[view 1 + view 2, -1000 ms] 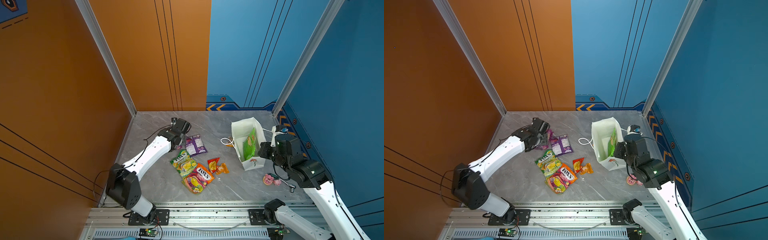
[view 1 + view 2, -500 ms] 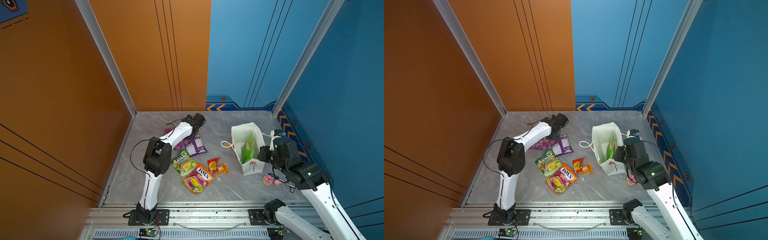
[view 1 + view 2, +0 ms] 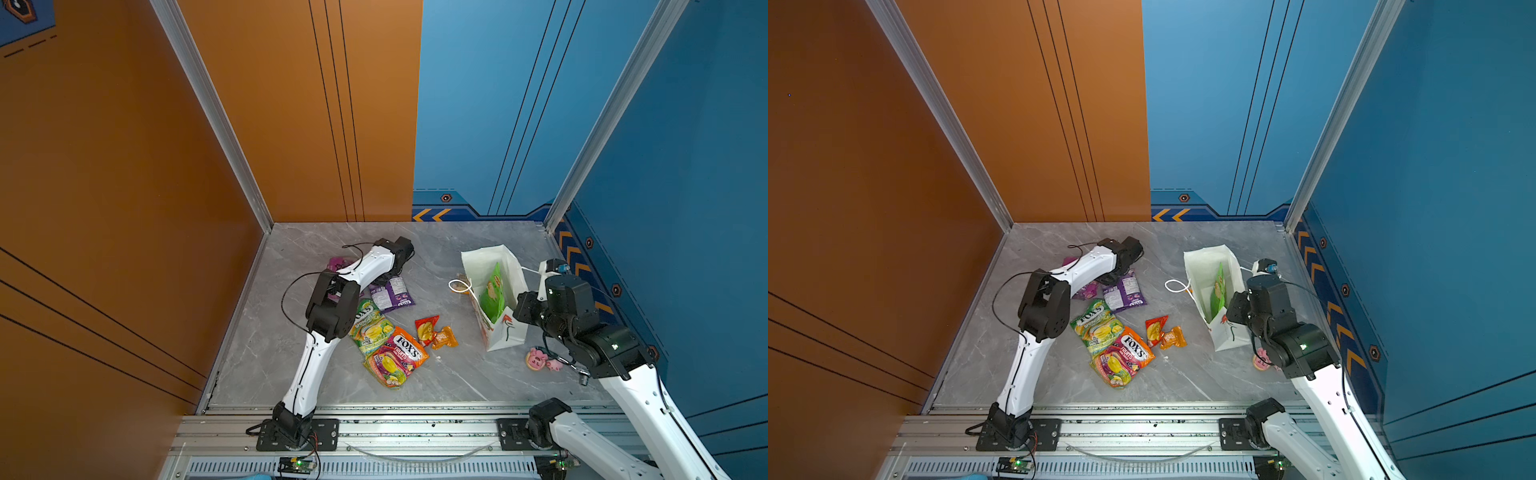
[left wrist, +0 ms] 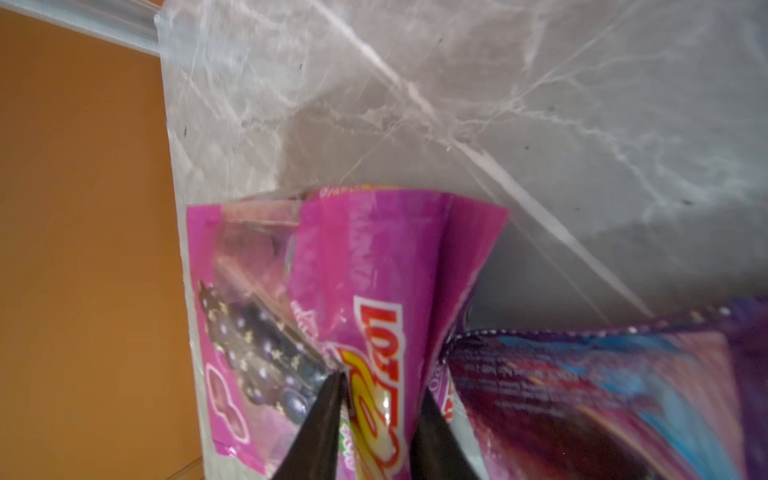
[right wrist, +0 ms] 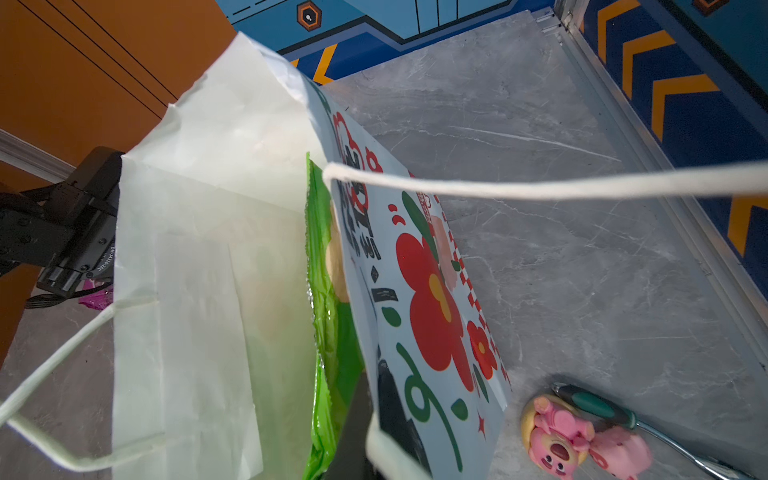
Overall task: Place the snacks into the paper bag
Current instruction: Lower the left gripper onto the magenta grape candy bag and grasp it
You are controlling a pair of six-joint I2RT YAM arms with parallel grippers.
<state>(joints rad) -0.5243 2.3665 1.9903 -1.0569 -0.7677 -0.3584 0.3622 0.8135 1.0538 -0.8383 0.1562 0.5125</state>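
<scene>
Between the black fingers of the left claw [image 4: 382, 384], a fold of the pink grape packet [image 4: 365, 257] lies; the claw is still closing on it. In both top views this packet runs out toward 9 o'clock under the arm. The purple packet [image 3: 390, 293] lies just beside the claw at 6 o'clock. The paper bag [image 3: 505, 332] stands well apart at 3 o'clock, with the green bag [image 3: 492, 293] inside. The right claw [image 3: 519, 308] is clamped on the bag's rim.

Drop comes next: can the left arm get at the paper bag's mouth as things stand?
Probably yes: the paper bag stands upright, mouth open, with the right gripper holding one wall, fingers shut. The green bag inside leans against that wall, leaving room.
</scene>
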